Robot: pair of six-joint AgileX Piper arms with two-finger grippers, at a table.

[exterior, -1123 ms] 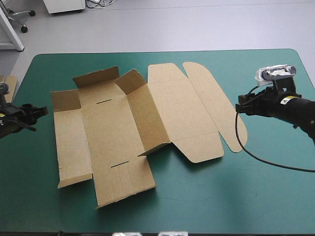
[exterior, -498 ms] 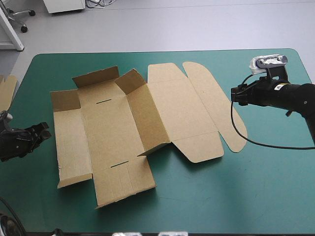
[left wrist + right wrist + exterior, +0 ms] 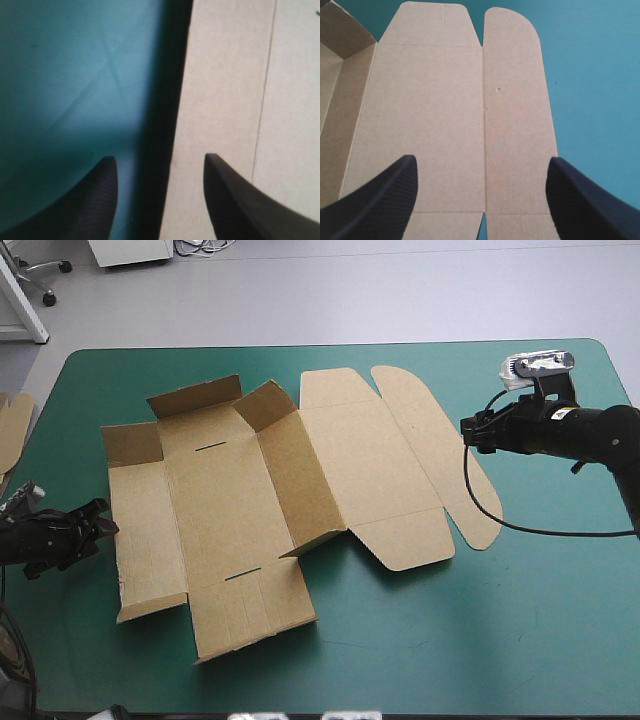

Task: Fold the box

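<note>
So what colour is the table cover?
The cover is teal-green, clearest in the high view.

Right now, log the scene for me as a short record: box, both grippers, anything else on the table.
box: brown sheet, mostly flat; one long wall and the far flaps raised; lid flat
left gripper: jaws open, low at the box's left edge, that edge between them
right gripper: jaws open, raised at the lid's right edge, pointing at the lid, holding nothing
table: teal-green cover
spare board: at the table's left edge
</note>
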